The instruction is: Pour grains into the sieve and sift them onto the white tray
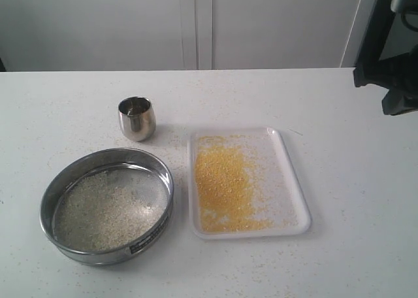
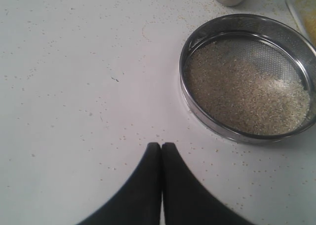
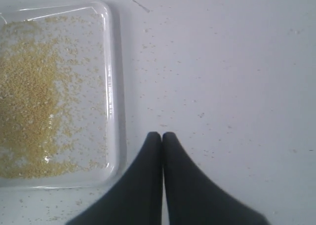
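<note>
The sieve (image 1: 107, 205) rests on the table at front left, its mesh covered by whitish rice-like grains (image 1: 104, 213); the left wrist view shows the sieve (image 2: 249, 77) too. To its right lies the white tray (image 1: 292, 180), with fine yellow grains (image 1: 223, 187) spread over its left half. My left gripper (image 2: 161, 145) hovers over bare table beside the sieve, shut and empty. High above the table, well to the right of the white tray (image 3: 112, 87), my right gripper (image 3: 162, 134) is shut with nothing in it. Part of the right arm (image 1: 392, 56) shows at the far right of the exterior view.
A small steel cup (image 1: 136, 118) stands upright behind the sieve, to the left of the tray's far corner. Stray grains dot the white table (image 1: 353, 246) around both vessels. A pale wall rises behind the table's far edge.
</note>
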`<state>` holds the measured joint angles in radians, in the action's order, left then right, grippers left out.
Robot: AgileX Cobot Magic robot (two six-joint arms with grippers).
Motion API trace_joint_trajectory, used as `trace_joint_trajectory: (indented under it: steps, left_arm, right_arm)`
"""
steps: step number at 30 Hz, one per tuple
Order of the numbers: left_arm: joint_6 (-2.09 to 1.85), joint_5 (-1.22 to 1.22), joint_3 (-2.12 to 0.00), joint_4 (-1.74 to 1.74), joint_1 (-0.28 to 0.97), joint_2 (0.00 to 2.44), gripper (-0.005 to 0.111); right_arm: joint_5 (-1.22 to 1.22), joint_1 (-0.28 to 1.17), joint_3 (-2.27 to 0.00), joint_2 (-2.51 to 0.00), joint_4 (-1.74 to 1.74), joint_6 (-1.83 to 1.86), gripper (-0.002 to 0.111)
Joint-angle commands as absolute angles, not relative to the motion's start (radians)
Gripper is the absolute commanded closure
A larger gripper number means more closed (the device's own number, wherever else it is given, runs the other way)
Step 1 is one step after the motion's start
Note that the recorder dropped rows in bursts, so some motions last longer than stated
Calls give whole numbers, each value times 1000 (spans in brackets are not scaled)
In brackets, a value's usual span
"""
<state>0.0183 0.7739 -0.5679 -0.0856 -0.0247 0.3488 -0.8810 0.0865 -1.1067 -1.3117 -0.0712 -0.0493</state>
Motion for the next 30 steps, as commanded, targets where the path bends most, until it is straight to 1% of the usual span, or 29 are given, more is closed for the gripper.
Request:
trace_joint_trajectory:
  steps: [1, 26, 30]
  left_arm:
    - [19, 778, -567, -88, -28, 342, 107]
    - [19, 778, -567, -88, -28, 342, 107]
    - [19, 778, -567, -88, -28, 342, 107]
  right_arm:
    - [-863, 79, -1071, -1256, 0, -37, 108]
    - [-592, 79, -749, -751, 26, -37, 108]
    - [-505, 79, -704, -711, 29, -37, 108]
